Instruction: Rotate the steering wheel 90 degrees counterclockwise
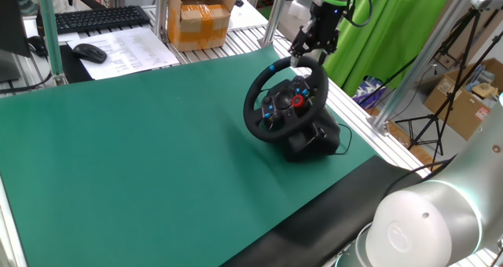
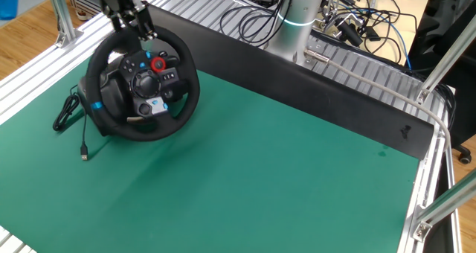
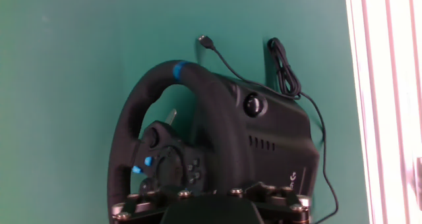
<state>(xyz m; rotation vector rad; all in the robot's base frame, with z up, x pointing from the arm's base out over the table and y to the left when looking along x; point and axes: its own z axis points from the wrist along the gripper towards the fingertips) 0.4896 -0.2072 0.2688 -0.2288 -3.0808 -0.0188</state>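
The steering wheel is black and round, with a red centre knob and small coloured buttons, and stands on its black base at the far right of the green mat. Its blue stripe sits at the upper left of the rim. In the other fixed view the wheel is at the left, with the stripe on its left side. My gripper is at the top of the rim and open. In the hand view the rim runs down into my gripper; the fingertips are hidden.
The wheel's black cable trails on the mat beside the base. A cardboard box, a keyboard and a mouse lie beyond the mat. Aluminium frame posts stand close behind the wheel. The robot base has loose cables.
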